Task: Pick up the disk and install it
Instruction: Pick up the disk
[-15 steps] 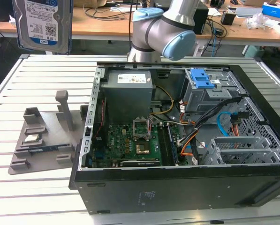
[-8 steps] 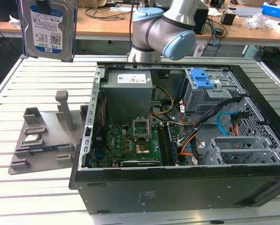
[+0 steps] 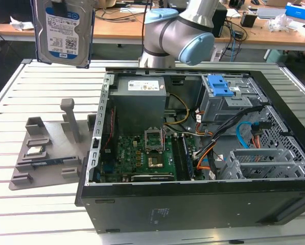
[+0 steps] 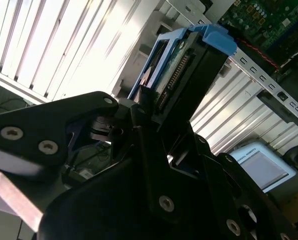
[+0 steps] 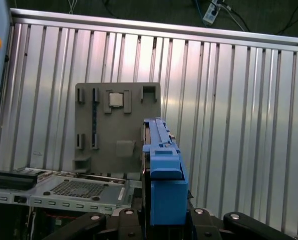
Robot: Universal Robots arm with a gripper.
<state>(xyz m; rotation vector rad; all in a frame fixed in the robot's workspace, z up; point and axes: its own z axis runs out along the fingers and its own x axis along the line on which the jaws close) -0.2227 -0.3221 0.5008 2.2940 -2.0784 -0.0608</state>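
Observation:
The disk (image 3: 63, 30), a silver hard drive with a white-and-blue label in a blue bracket, hangs upright high above the slatted table at the exterior view's left, clear of the grey fixture plate (image 3: 45, 153) below it. In the first wrist view I look along the disk's blue edge (image 5: 163, 165), and my gripper (image 5: 163, 222) is shut on it from both sides. In the second wrist view the black fingers (image 4: 144, 117) clamp the disk (image 4: 188, 65) at its connector end. The open computer case (image 3: 193, 209) lies to the exterior view's right of the disk.
A small square chip (image 3: 34, 150) rests on the fixture plate, which has upright posts. Inside the case are a motherboard (image 3: 142, 153), cables, a power supply (image 3: 139, 97) and a drive cage with a blue latch plate (image 3: 221, 87). The arm's base (image 3: 178, 30) stands behind the case.

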